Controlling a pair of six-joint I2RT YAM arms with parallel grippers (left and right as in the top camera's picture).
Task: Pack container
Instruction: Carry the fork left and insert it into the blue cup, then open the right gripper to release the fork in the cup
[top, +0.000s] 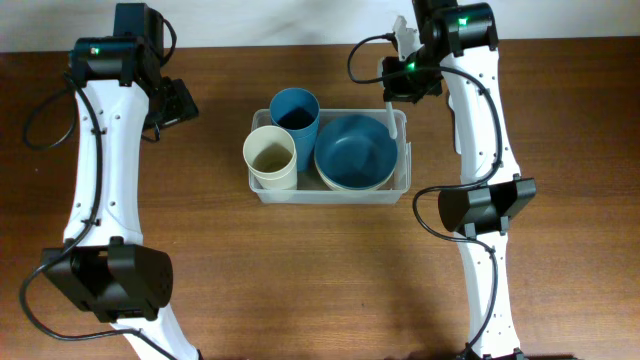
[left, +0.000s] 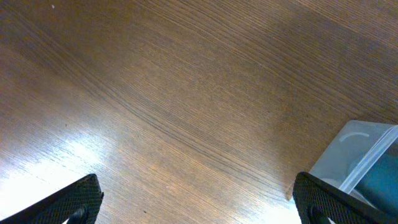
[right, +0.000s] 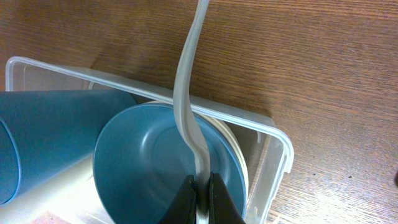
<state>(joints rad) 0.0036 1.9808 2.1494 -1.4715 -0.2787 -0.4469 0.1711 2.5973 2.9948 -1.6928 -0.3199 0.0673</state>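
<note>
Clear plastic, the container (top: 330, 192) sits at the middle of the table (left: 186, 93), its long side running left to right. My right gripper (right: 202, 196) hangs over its far right corner, jaws pinched tight on a pale utensil (right: 185, 81). The utensil's thin end reaches out past the container's rim. It may be a spoon or a fork; the part between my fingers is hidden, so I cannot tell.

My left gripper (left: 202, 200) is spread wide with nothing in it. It is over bare wood, left of the container and apart from it.

From overhead I can see the whole load. A blue cup (top: 295, 108) is at the far left and a cream cup (top: 270, 155) at the near left. A blue bowl (top: 355, 150) fills the right half.

The right wrist camera shows what the overhead one does not. The blue bowl is nested in a cream bowl (right: 236, 155), and the utensil crosses directly above it.

The left wrist camera catches only one rounded corner of the container at its right edge.
</note>
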